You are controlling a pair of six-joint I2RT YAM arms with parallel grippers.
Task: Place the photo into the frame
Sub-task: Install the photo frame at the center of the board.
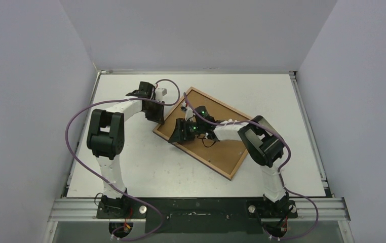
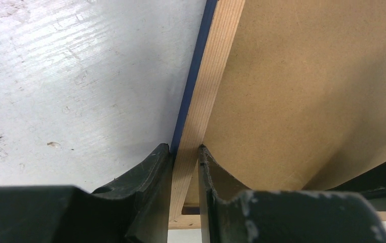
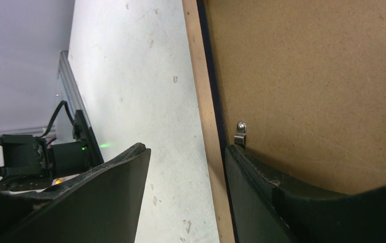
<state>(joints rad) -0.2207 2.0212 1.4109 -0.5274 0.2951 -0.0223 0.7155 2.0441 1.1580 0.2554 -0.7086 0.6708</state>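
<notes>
Top external view shows the frame (image 1: 197, 156) lying back-up and askew near the middle of the white table (image 1: 145, 167), its brown backing board (image 1: 226, 152) facing the camera. The left gripper (image 1: 158, 119) sits at the frame's left corner and the right gripper (image 1: 178, 132) over its near-left edge. In the left wrist view, the left gripper (image 2: 185, 152) is clenched on the frame's light wood rail (image 2: 206, 91), one finger on the navy outer side and the other against the board side. In the right wrist view, the right gripper (image 3: 186, 149) is released, its fingers spread astride the rail (image 3: 203, 91), one over the table and one just beside a small metal clip (image 3: 240, 134).
</notes>
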